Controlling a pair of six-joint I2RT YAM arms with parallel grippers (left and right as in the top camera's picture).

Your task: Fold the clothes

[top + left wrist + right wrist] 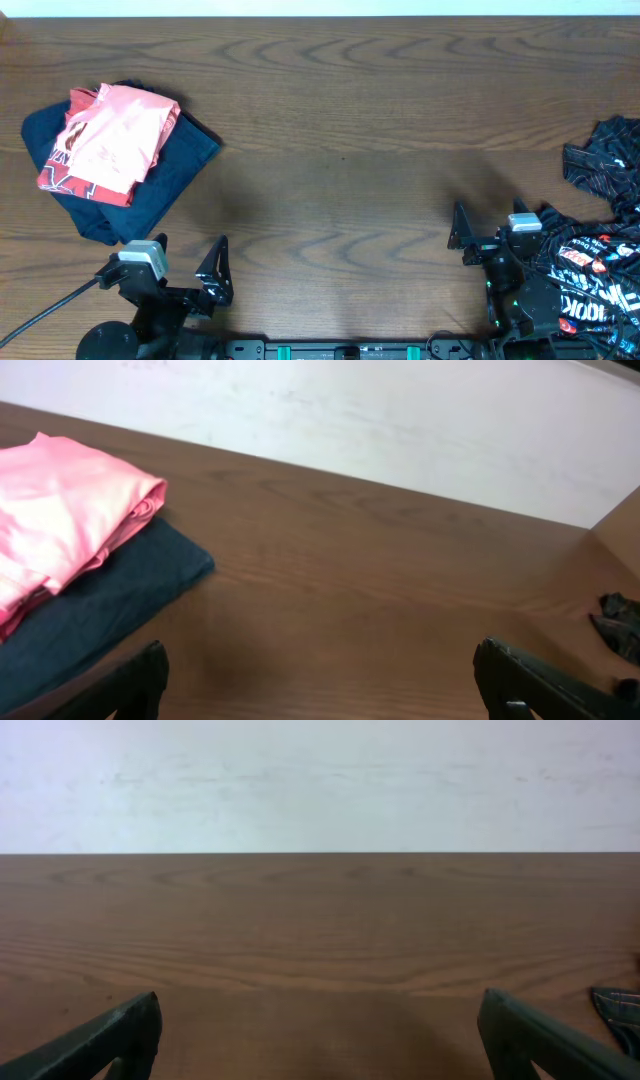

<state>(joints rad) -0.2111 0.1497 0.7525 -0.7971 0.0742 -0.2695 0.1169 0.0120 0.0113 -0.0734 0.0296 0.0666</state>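
A folded pink and red shirt (108, 140) lies on a folded navy garment (170, 160) at the table's left. Both show in the left wrist view, the pink shirt (60, 510) on the navy one (110, 600). A crumpled black printed garment (600, 230) lies at the right edge, partly under my right arm; a bit of it shows in the right wrist view (618, 1010). My left gripper (215, 270) is open and empty near the front edge, right of the stack; its fingers (320, 680) frame bare wood. My right gripper (460, 235) is open and empty, just left of the black garment; its fingers (320, 1035) frame bare wood.
The brown wooden table (340, 130) runs to a white wall (320, 780) at the back. Both arm bases sit at the front edge. A black cable (40, 310) trails from the left arm at the front left.
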